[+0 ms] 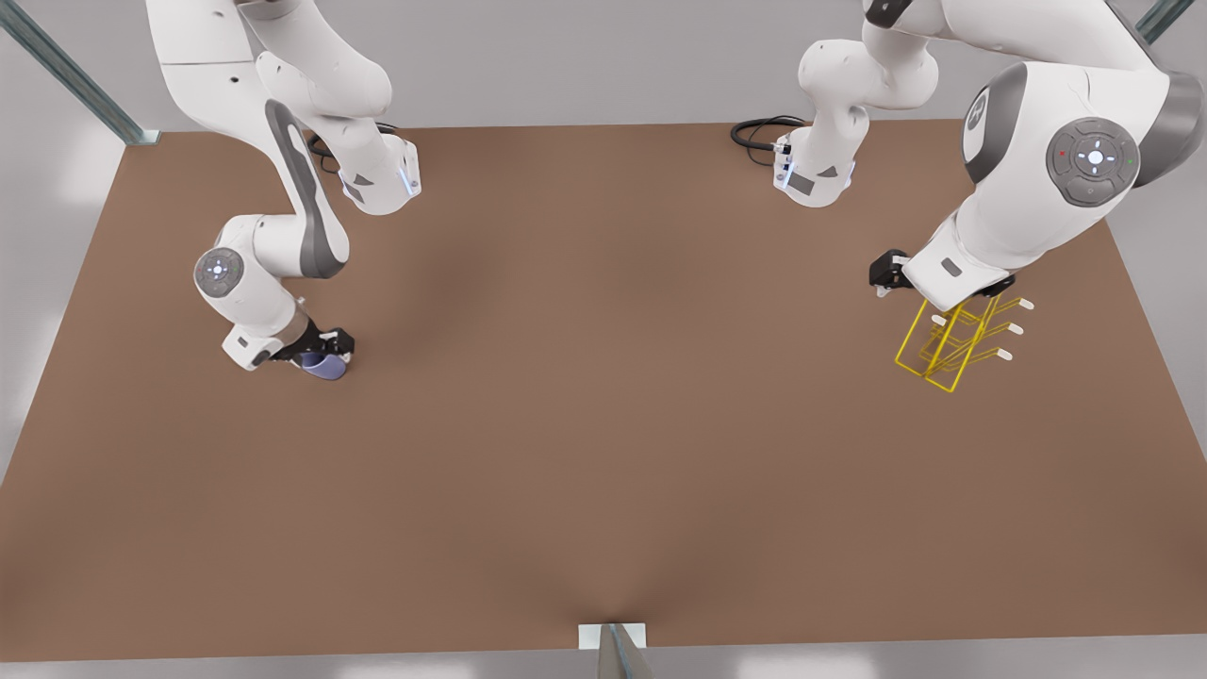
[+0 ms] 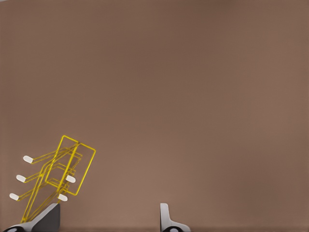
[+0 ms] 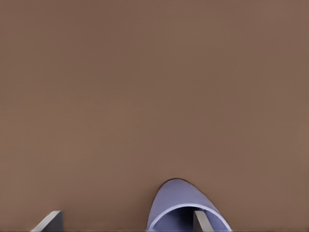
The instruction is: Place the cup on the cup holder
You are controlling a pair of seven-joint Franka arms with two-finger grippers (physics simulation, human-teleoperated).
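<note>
The lavender-blue cup (image 1: 327, 367) rests on the brown table at the front view's left. My right gripper (image 1: 319, 356) is down at it, open. In the right wrist view the cup (image 3: 176, 200) turns its open rim toward the camera. One finger (image 3: 201, 221) reaches inside the rim and the other finger (image 3: 49, 221) stands well outside, so my right gripper (image 3: 124, 221) straddles one wall. The yellow wire cup holder (image 1: 952, 344) with white-tipped prongs stands at the front view's right. My left gripper (image 2: 106, 222) hovers open just above the holder (image 2: 60, 176), holding nothing.
The brown table (image 1: 603, 396) stretches wide between the two arms. Black cables (image 1: 759, 132) lie at the far edge by an arm base. A metal post (image 1: 613, 651) sits at the near edge.
</note>
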